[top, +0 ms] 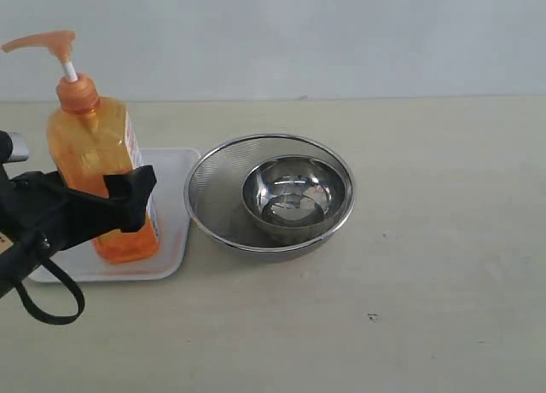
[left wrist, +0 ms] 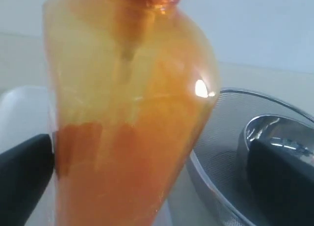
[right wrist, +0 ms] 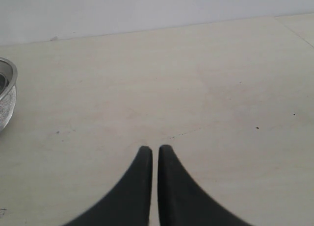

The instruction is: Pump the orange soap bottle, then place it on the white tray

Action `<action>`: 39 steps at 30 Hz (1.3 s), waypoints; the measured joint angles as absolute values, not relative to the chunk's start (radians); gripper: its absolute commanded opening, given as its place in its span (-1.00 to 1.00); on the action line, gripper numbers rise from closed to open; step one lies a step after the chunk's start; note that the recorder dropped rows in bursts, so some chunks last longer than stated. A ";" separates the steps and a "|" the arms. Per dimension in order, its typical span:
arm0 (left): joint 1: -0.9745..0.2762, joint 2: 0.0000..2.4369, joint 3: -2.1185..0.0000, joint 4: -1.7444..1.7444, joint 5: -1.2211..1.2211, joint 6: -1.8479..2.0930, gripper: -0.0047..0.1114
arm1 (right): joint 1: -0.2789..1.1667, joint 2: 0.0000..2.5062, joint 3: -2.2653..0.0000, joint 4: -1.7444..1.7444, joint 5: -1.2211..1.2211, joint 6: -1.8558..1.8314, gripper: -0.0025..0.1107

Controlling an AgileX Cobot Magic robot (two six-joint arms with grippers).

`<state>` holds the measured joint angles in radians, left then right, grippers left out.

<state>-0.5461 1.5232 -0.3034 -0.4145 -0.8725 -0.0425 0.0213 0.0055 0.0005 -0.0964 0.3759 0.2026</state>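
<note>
Where the white tray lies, the tabletop is beige, the wall pale.

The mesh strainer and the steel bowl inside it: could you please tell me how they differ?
The mesh strainer is wider, and its wall is fine mesh; the steel bowl is smaller, solid and mirror-polished. The strainer rests on the table; the bowl sits inside it. Both are round, metal and upright.

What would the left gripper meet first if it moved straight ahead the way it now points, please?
The orange soap bottle, which stands on the white tray right between the open fingers of the left gripper. It fills the wrist view, so contact would probably come almost at once.
</note>
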 measured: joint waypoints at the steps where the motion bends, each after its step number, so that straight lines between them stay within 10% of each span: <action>1: -0.546 1.532 -0.313 -0.415 -0.873 -0.040 0.98 | 0.021 0.006 0.000 -0.096 0.376 0.203 -0.96; 39: -0.546 1.742 -0.459 -0.578 -1.009 0.106 0.98 | 0.021 0.006 0.000 -0.096 0.376 0.203 -0.96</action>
<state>-0.5461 1.7419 -0.4594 -0.5784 -1.0087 0.1057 0.0213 0.0055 0.0005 -0.0964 0.3759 0.2026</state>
